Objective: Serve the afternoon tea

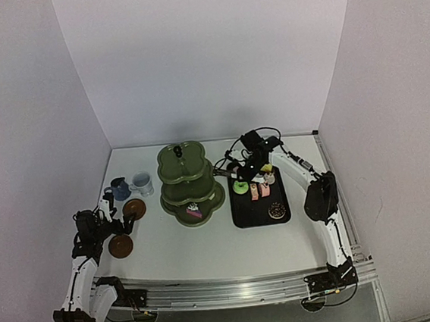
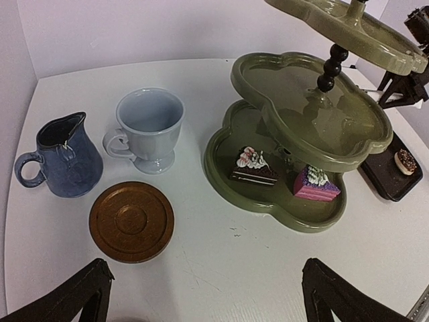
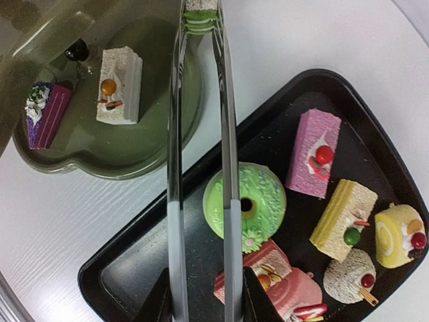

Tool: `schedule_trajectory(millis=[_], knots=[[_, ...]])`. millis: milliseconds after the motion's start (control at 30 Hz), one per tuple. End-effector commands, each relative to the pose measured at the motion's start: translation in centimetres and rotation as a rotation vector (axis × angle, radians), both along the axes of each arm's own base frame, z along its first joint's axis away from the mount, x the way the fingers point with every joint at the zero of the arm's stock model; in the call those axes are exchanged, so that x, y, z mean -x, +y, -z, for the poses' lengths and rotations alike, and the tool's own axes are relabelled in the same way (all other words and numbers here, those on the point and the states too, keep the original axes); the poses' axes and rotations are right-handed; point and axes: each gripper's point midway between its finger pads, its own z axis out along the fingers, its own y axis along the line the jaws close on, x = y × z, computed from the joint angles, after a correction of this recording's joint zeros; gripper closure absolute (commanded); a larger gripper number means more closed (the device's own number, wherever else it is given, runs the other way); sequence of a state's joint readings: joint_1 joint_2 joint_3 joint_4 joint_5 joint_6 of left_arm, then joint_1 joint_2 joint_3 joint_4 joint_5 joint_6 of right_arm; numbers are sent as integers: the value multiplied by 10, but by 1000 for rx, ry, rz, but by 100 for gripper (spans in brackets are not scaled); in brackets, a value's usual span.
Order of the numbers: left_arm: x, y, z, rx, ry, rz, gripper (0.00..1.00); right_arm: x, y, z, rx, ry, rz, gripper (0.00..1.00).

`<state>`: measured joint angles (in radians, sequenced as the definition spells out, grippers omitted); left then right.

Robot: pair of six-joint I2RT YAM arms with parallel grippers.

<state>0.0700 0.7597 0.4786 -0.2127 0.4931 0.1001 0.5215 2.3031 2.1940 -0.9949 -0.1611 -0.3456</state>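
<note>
Tabletop carries everything. Stand sits mid-table with three cakes on its bottom tier: chocolate slice, pink slice, white slice (middle tier looks bare). Tray is just right of it and holds the green doughnut plus unserved cakes. Right hand is clenched on the tongs, whose tips pinch a green-white piece at the stand's edge, likely for placing; the overhanging tiers crowd that approach. Left hand is released and empty near a saucer. Dark-blue jug and white cup stand behind it, on the tabletop.
</note>
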Motion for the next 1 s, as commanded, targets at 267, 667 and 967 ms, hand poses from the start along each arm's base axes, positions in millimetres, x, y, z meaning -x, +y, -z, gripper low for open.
schedule_trajectory(millis=[267,667,967], knots=[[-1,3,-2,-15,-6,-15,1,6,42,3,-62,-35,-168,90],[0,3,0,-19,1,-13,1,-2,60,19,-58,-51,-181,85],[0,3,1,-20,2,-12,1,-6,66,18,-70,-65,-170,66]])
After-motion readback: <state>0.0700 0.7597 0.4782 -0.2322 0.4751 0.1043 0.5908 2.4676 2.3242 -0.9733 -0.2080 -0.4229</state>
